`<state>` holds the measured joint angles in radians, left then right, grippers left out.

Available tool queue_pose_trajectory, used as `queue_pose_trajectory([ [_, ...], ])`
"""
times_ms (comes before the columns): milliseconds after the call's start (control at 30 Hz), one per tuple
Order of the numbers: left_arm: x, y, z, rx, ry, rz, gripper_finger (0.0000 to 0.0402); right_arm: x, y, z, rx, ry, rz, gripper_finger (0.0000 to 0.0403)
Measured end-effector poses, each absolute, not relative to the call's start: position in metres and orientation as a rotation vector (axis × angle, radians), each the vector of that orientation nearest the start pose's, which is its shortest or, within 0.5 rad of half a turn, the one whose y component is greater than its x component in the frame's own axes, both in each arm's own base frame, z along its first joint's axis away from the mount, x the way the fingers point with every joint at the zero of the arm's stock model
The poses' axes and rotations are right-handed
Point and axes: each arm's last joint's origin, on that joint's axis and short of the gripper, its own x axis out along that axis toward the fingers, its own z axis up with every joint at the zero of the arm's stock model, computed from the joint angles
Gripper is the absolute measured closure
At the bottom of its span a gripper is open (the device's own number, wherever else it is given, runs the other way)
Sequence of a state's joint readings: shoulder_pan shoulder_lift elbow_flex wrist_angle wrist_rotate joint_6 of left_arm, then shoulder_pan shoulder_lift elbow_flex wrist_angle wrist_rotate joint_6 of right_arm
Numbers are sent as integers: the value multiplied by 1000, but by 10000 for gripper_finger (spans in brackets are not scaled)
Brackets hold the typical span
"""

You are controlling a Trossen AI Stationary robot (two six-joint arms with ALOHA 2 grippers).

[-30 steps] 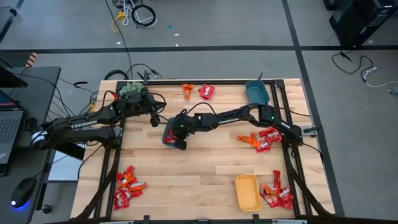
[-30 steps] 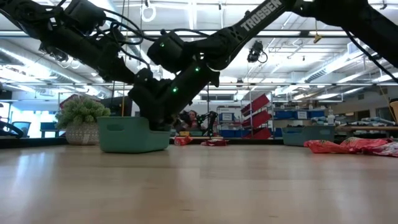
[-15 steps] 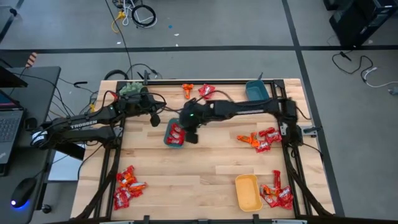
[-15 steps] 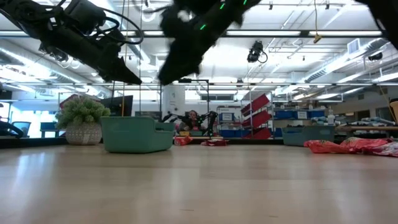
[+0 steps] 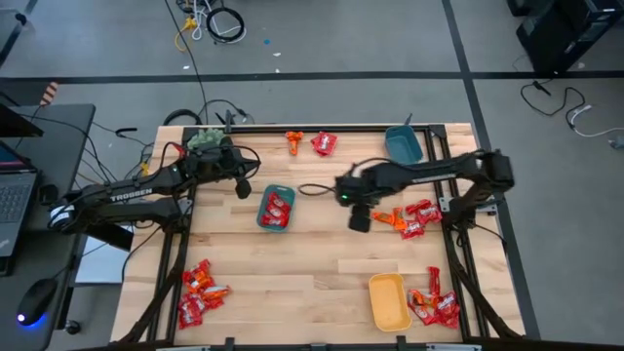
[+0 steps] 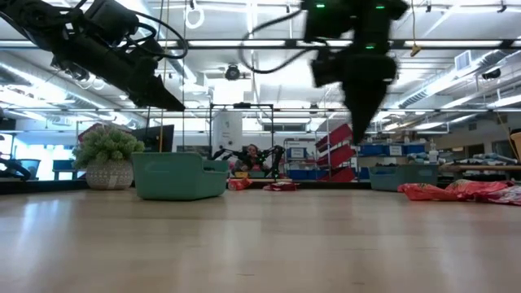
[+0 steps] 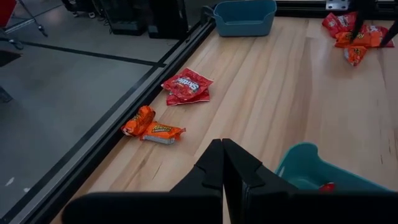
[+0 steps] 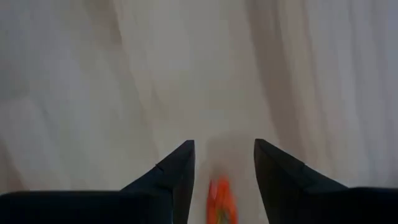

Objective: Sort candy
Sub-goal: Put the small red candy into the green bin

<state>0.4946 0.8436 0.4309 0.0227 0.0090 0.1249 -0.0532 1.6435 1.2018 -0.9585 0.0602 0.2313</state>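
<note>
Looks like we're between picks right now. The right gripper is up in the air over the middle of the table, just left of the mixed red-and-orange candy pile on the right side, fingers clearly parted with nothing between them; its wrist view shows bare wood and a blur of orange below the gap. The teal tray sits left of centre with a couple of red candies already in it. The left gripper is parked near the far left, just beside that tray, pinched fully shut and holding nothing. The rest of the candy is all over the place: a pile at the near left, a red bunch at the near right beside the yellow tray, and two orange ones plus two red packs along the far edge. The blue tray at the far right looks empty from above. My guess for the next move: drop onto the nearest piece in that right-hand pile. The tricky part is that the wrappers overlap, so it'll need to line up on just one colour and not drag its neighbours along.
</note>
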Motion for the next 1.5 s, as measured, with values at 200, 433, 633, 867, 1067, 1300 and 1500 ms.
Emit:
queue_pose_trajectory([
  [200,161,86,221,20,410,455,401,243,-7,212,261,1467,-330,250],
  [433,161,86,221,17,410,456,401,187,-6,216,227,1592,-318,234],
  [633,161,86,221,11,408,455,401,165,-10,195,151,1680,-248,215],
  [867,161,86,221,11,408,453,401,162,-25,177,204,1769,-291,201],
  [1067,161,86,221,16,409,449,401,168,-36,163,255,1837,-329,202],
  [1300,161,86,221,21,410,448,401,176,-43,140,283,1942,-343,203],
  [1500,161,86,221,22,411,448,401,180,-47,125,299,2036,-351,219],
])
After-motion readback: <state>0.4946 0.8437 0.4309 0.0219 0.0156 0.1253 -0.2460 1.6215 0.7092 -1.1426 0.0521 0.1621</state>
